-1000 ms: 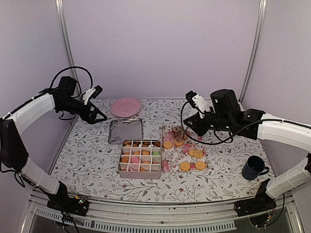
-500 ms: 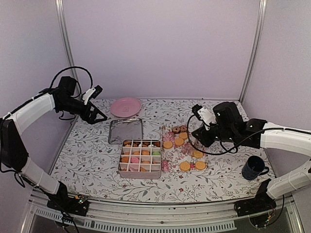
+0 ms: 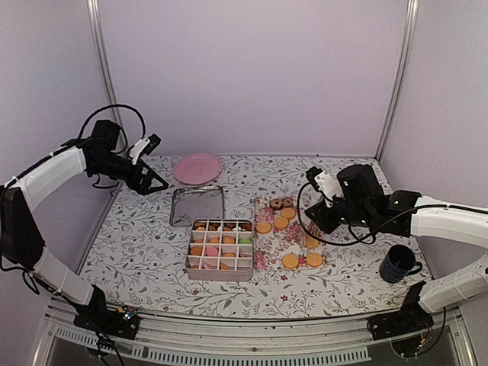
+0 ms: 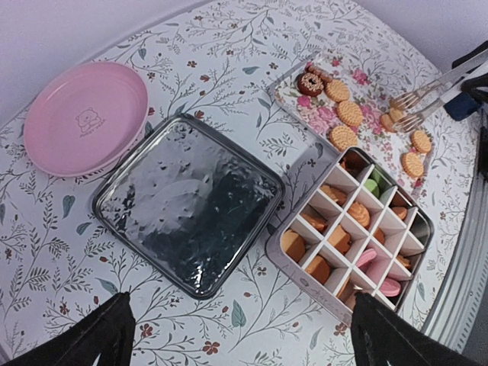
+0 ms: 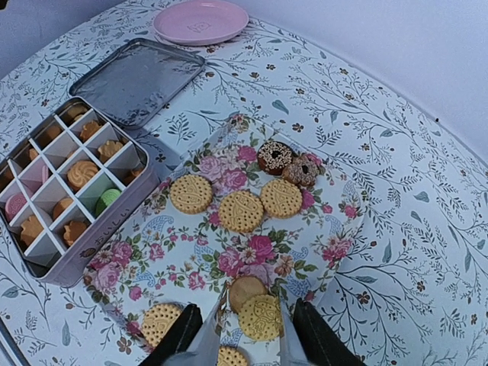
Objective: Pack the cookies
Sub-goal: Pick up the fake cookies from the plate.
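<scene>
1. Golden-orange cookies (image 5: 241,210) lie loose on a flowered tray (image 5: 191,263), with dark brown ones at its far end. More sit in the cells of a divided tin (image 5: 107,232) just left of the tray, among them some pink ones and a green one.
2. The right gripper (image 5: 248,326) hangs low over the tray's right-hand side. Its clear fingers stand apart on either side of a golden cookie that overlaps a second one. Whether the fingers touch that cookie cannot be told.
3. The left gripper (image 3: 156,184) is held in the air at the far left of the table, with its jaws spread wide and nothing between them.
4. The tin's shiny lid (image 4: 191,202) lies flat just behind the tin, between it and a pink plate (image 4: 85,118) at the back of the table.
5. A dark mug (image 3: 398,264) stands on the leaf-patterned tablecloth (image 3: 137,252), well to the right of the tray and beside the right arm.
</scene>
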